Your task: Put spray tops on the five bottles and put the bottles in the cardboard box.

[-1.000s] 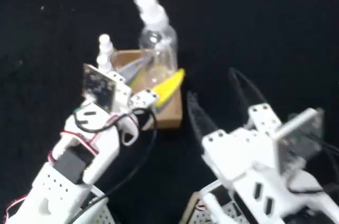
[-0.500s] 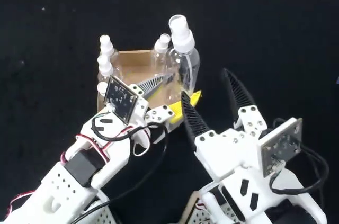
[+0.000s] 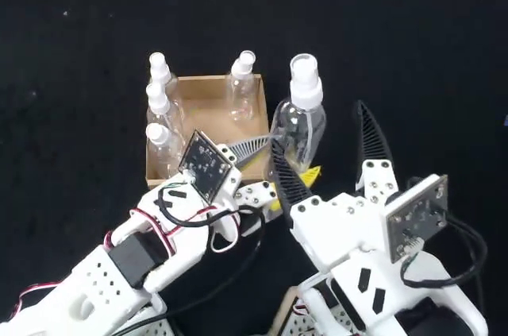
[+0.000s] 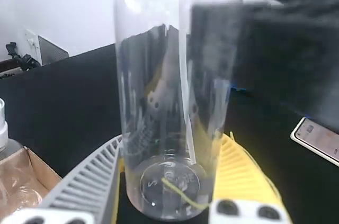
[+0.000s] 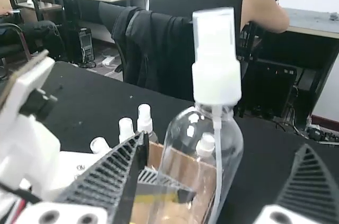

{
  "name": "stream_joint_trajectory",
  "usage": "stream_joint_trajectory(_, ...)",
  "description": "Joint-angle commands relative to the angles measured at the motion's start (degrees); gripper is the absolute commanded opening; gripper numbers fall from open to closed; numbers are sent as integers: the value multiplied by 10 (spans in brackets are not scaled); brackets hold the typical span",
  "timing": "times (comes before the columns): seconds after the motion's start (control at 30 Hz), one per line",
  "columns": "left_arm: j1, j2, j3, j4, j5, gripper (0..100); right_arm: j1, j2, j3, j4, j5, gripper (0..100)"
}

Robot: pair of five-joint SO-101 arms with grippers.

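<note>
Bottle five [image 3: 300, 117], spray top already on, is held upright in the air just outside the cardboard box [image 3: 208, 102], at its 3 o'clock side. The left gripper [image 3: 290, 156] pinches it low on the body, probably to lift it over the wall. The right gripper [image 3: 317, 125] is spread wide, with the bottle between its fingers.

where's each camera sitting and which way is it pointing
High view: fixed above and behind the arms, looking down over the table and cardboard box; both arms show, left pincer shut on the bottle, right pincer open around it.
Left wrist view: on the left wrist, looking along its grey and yellow fingers up the bottle from its base.
Right wrist view: on the right wrist, facing out across the table; its black fingers stand either side of the bottle.
Shared: all three show that bottle and the box.
</note>
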Motion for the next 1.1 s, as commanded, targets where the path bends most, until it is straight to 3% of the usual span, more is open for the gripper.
stream_joint_trajectory(0.0,8,-5,-10,-16,-3,30,-5,-7,2,8,-4,381)
stream_joint_trajectory(0.7,84,-6,-8,-15,-4,33,-4,-103,13,69,2,381)
stream_joint_trajectory(0.87,85,-6,-8,-14,-60,30,-4,-103,15,67,2,380)
stream_joint_trajectory(1.07,80,-6,-8,-14,-67,30,-4,-48,-12,71,29,269)
